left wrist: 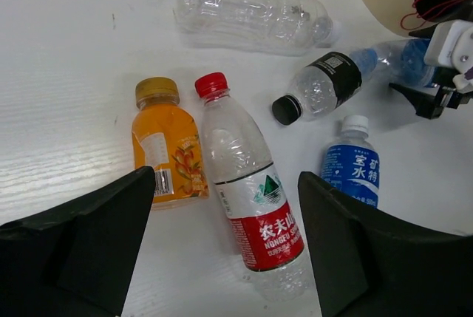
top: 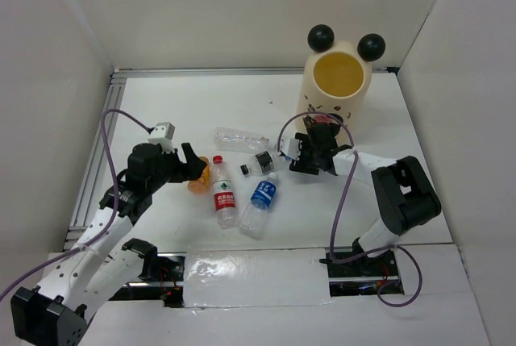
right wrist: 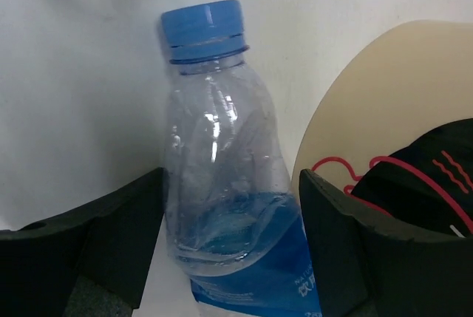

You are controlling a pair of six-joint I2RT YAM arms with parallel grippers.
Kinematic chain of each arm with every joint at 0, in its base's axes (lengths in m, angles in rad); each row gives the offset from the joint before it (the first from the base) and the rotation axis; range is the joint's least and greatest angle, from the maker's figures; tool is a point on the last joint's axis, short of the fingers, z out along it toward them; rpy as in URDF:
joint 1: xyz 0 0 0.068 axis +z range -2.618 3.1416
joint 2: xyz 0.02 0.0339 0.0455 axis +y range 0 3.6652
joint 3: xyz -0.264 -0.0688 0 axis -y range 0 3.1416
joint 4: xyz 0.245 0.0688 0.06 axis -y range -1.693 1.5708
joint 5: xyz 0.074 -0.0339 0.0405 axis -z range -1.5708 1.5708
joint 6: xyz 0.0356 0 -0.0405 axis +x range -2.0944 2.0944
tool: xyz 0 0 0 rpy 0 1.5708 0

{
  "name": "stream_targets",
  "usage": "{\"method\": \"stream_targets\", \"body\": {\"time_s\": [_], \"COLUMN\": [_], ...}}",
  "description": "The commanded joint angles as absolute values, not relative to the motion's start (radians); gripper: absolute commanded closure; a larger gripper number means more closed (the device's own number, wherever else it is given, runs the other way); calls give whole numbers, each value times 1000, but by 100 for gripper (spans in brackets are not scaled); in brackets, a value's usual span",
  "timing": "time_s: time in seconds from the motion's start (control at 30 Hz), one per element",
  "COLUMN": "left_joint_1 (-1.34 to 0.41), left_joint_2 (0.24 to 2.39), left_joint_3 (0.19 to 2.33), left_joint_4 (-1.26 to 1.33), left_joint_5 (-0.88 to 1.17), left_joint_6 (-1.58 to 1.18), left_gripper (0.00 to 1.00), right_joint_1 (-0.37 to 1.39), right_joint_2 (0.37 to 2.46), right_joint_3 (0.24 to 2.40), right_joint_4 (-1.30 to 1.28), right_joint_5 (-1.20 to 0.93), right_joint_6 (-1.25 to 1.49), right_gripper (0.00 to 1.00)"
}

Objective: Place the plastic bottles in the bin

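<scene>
The cream-yellow bin (top: 339, 88) with black ball ears stands at the back right. Several bottles lie left of it: orange (left wrist: 168, 143), red-labelled with a red cap (left wrist: 247, 191), blue-labelled with a white cap (left wrist: 352, 169), dark-labelled (left wrist: 319, 86) and clear unlabelled (left wrist: 247, 8). My left gripper (left wrist: 225, 247) is open above and to the left of the red-labelled bottle, the orange bottle by its left finger. My right gripper (right wrist: 230, 243) is open at the bin's foot. A blue-capped, blue-labelled bottle (right wrist: 222, 176) lies between its fingers, against the left one and close to the right.
The bin's printed wall (right wrist: 384, 110) is just behind my right gripper. White walls enclose the table on three sides. A metal rail (top: 97, 160) runs along the left edge. Purple cables loop over both arms.
</scene>
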State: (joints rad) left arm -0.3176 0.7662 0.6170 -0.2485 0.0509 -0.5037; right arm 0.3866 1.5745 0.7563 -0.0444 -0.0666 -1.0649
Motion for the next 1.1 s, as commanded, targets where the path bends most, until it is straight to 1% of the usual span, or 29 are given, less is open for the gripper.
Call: {"method": "stream_targets", "body": {"time_s": [0.0, 0.03, 0.07, 0.1, 0.27, 0.3, 0.4, 0.53, 0.6, 0.7, 0.77, 0.8, 0.87, 0.9, 0.93, 1.0, 1.07], "left_joint_1": [-324, -324, -324, -324, -333, -333, -333, -333, -333, -333, -333, -333, -333, -333, -333, -333, -333], "left_joint_2": [794, 807, 837, 854, 943, 956, 1003, 1052, 1081, 1104, 1127, 1127, 1152, 1166, 1166, 1192, 1192], "left_joint_3": [629, 641, 655, 664, 733, 742, 776, 798, 822, 844, 854, 854, 877, 877, 887, 897, 897], "left_joint_4": [-245, -256, -256, -256, -229, -215, -195, -172, -161, -143, -130, -121, -121, -109, -98, -98, -98], "left_joint_5": [2, -8, -8, -8, -8, -8, -8, -8, 11, 11, 20, 20, 31, 41, 41, 54, 54], "left_joint_6": [-514, -514, -514, -514, -505, -505, -494, -485, -476, -476, -476, -476, -476, -476, -485, -485, -485], "left_gripper": [9, 9, 7, 7, 6, 6, 6, 6, 6, 6, 6, 6, 6, 6, 6, 6, 6], "right_joint_1": [359, 345, 333, 333, 333, 333, 333, 295, 281, 238, 215, 201, 179, 167, 152, 141, 118], "right_joint_2": [1624, 1624, 1624, 1634, 1586, 1571, 1508, 1419, 1379, 1333, 1324, 1315, 1325, 1338, 1338, 1347, 1359], "right_joint_3": [796, 820, 834, 845, 946, 959, 1011, 1051, 1066, 1136, 1196, 1274, 1362, 1438, 1469, 1544, 1578], "right_joint_4": [-144, -234, -285, -384, -682, -721, -804, -793, -793, -825, -834, -845, -845, -813, -787, -692, -625], "right_joint_5": [-153, -232, -267, -297, -518, -538, -584, -632, -644, -701, -793, -830, -938, -969, -1029, -1074, -1130], "right_joint_6": [-1130, -1175, -1195, -1209, -1336, -1336, -1336, -1258, -1236, -1227, -1200, -1152, -1099, -1012, -965, -828, -746], "right_gripper": [22, 30, 32, 38, 55, 57, 70, 79, 83, 84, 84, 84, 84, 84, 84, 84, 84]}}
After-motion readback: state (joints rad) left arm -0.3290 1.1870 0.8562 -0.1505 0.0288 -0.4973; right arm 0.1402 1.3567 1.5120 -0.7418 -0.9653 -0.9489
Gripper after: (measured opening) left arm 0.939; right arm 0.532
